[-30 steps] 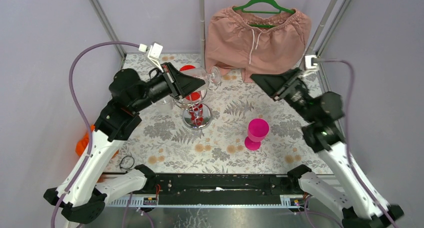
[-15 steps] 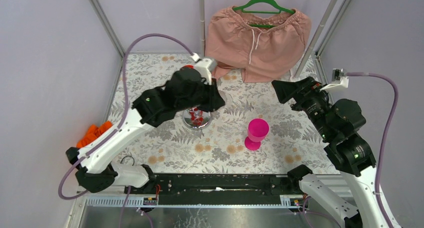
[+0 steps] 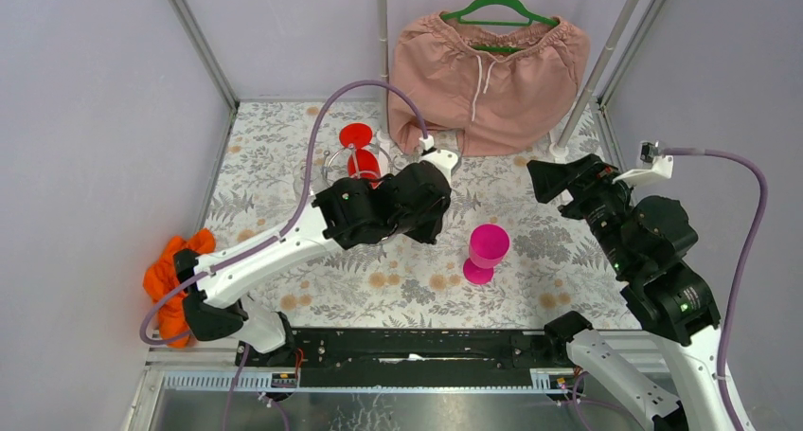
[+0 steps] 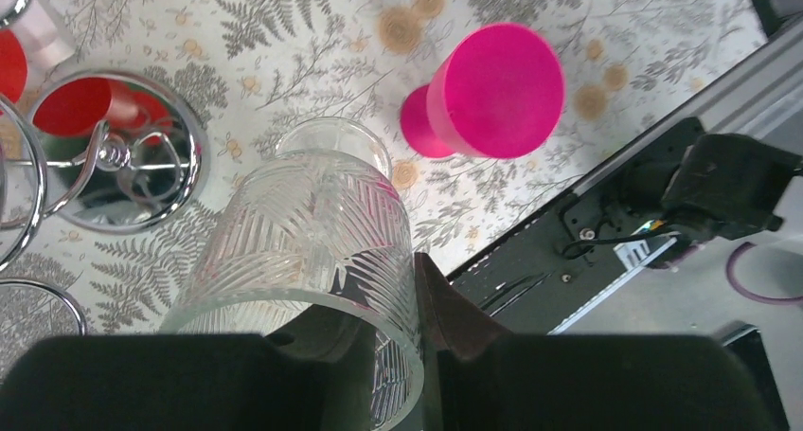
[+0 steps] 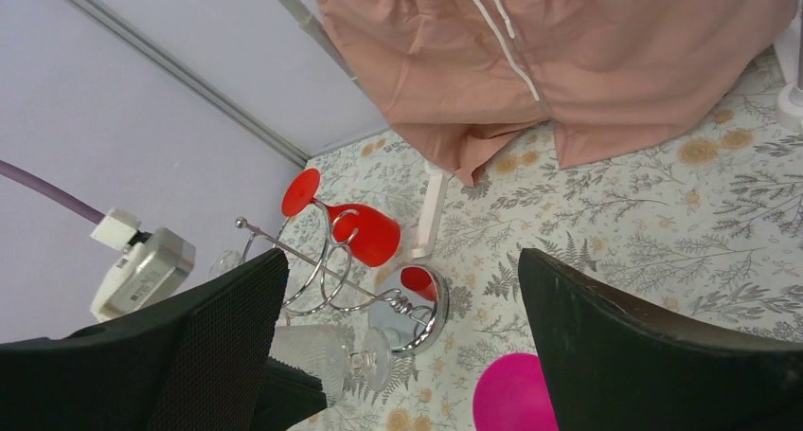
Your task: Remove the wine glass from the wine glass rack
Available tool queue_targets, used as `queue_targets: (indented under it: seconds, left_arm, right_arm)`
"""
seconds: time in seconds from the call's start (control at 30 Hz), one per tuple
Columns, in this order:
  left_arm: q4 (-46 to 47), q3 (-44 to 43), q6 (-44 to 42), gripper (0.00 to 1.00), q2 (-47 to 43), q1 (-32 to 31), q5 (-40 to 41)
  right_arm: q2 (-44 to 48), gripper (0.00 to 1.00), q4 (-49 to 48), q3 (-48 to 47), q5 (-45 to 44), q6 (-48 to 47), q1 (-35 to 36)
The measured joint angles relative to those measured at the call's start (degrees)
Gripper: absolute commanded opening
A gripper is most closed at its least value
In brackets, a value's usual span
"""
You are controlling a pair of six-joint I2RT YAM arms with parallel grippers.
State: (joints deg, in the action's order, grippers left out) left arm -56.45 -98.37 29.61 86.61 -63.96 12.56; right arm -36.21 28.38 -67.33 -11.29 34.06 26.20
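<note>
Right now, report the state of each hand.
Left hand: closed on the clear wine glass.
Right hand: open, holding nothing.

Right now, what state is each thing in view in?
Wine glass rack, standing upright.
Red wine glass, hanging from the rack.
Clear wine glass, off the rack, in the left claw.
Left claw, shut on the clear wine glass.
Right claw, open, empty.
Pink cup, standing, untouched.
Pink shorts, hanging on a hanger.
</note>
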Motion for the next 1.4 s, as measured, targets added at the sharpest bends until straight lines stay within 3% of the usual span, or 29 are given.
queue_targets:
  seconds: [0.57, 1.4]
  left_arm:
    - [-0.6, 15.0, 0.0, 0.00, 4.2, -3.2, -4.3]
    - [4.8, 19.2, -2.5, 0.00, 12.7, -2.6, -6.2]
  right_arm:
    - [0.9, 1.00, 3.1, -0.2, -1.6, -1.0, 0.0]
    - [1.8, 1.00, 4.4, -0.2, -3.3, -1.9, 0.0]
